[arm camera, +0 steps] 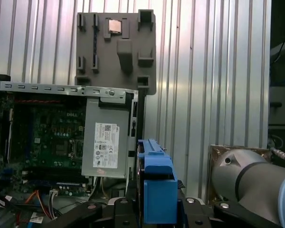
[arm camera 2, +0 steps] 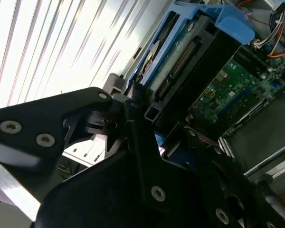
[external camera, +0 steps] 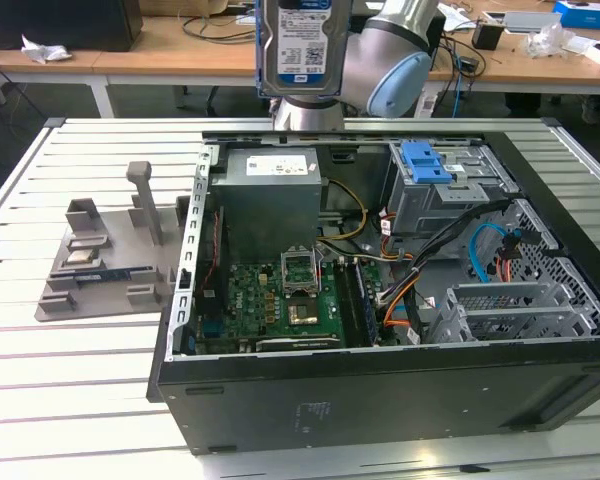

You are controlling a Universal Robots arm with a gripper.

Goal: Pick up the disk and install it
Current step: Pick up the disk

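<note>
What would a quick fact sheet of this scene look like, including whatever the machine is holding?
Holding: the disk, silver in a blue frame
Claw: shut on the disk
Where: raised above the open computer case
Inside case: green circuit board, grey power supply
Beside case: grey parts holder on the slatted table
Progress: disk held up, not installed

The disk (external camera: 298, 45) shows silvery metal under a glossy paper label, framed in smooth blue plastic. The gripper (arm camera 2: 159, 118) looks matt black, the table (external camera: 40, 400) is ribbed, brightly reflective metal, and the computer case (external camera: 380, 410) is matt black
</note>
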